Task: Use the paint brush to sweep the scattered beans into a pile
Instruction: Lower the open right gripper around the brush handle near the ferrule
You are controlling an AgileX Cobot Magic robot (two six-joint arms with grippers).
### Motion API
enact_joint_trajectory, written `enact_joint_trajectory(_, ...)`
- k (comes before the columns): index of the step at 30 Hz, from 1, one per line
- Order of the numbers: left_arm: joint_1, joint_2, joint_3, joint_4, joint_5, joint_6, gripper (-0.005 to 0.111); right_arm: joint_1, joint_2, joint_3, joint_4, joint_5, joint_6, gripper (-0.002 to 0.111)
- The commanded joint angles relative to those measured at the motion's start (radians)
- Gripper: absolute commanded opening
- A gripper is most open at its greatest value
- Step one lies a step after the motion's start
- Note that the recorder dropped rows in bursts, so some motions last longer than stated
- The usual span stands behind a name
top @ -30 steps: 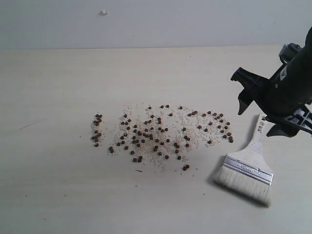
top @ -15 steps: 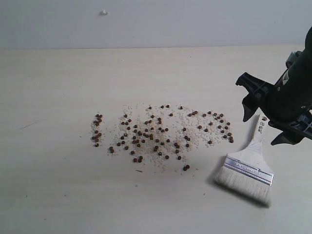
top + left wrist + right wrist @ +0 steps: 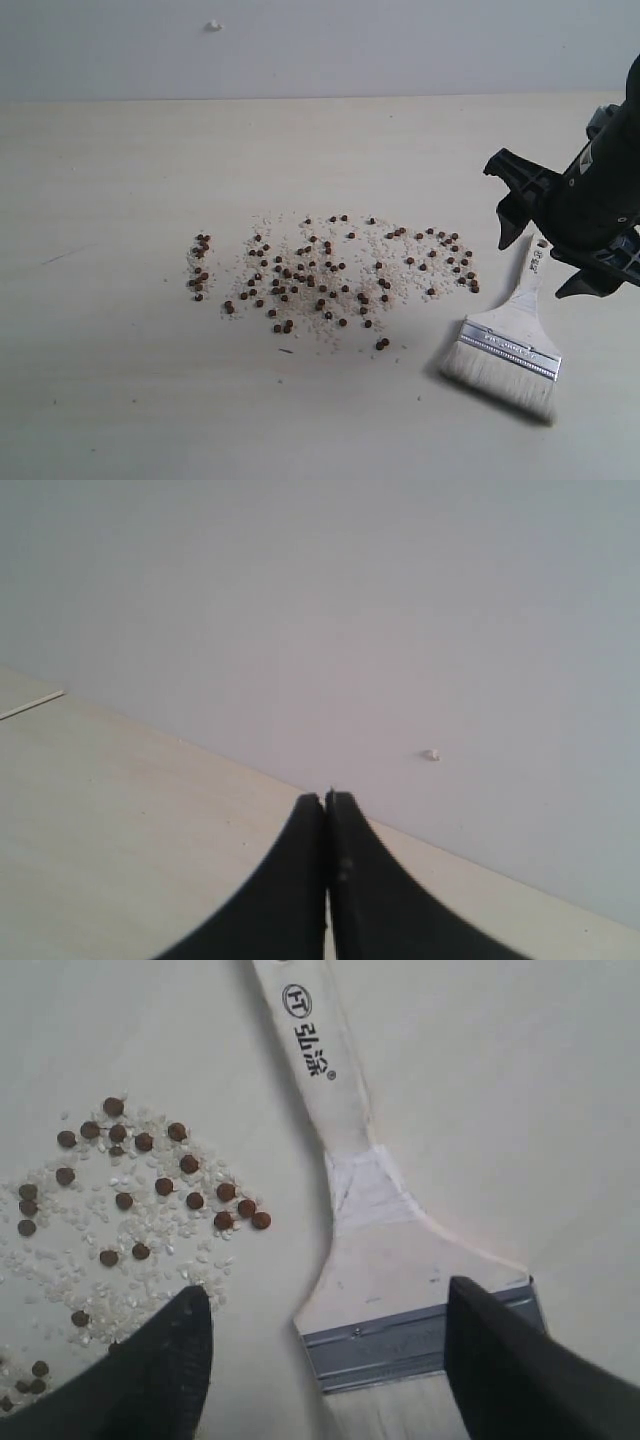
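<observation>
Right wrist view: right gripper (image 3: 328, 1290), jaws wide, straddles flat pale-wood, silver-banded paint brush (image 3: 370, 1190); its long axis runs btwn jaws; left gripper (image 3: 327, 798) closed, empty.

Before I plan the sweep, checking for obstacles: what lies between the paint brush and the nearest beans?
Only bare table, seen in the exterior view, between the paint brush and the nearest beans.
</observation>
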Motion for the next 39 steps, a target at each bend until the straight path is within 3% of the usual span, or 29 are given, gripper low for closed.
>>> enact_joint_trajectory(1, -0.004, -0.007, 0.003, -0.005, 0.000, 0.003, 0.000, 0.002, 0.001, 0.000, -0.019, -0.051, 0.002, 0.062)
enact_joint_trajectory(4, -0.004, -0.007, 0.003, -0.005, 0.000, 0.003, 0.000, 0.002, 0.001, 0.000, -0.078, -0.047, -0.020, 0.062)
enact_joint_trajectory(11, -0.004, -0.007, 0.003, -0.005, 0.000, 0.003, 0.000, 0.002, 0.001, 0.000, -0.153, -0.047, -0.276, 0.062)
enact_joint_trajectory(24, -0.004, -0.007, 0.003, -0.005, 0.000, 0.003, 0.000, 0.002, 0.001, 0.000, -0.100, -0.078, -0.350, 0.062)
enact_joint_trajectory(30, -0.004, -0.007, 0.003, -0.005, 0.000, 0.003, 0.000, 0.002, 0.001, 0.000, -0.222, -0.080, -0.336, 0.062)
enact_joint_trajectory(39, -0.004, -0.007, 0.003, -0.005, 0.000, 0.003, 0.000, 0.002, 0.001, 0.000, -0.223, -0.066, -0.346, 0.062)
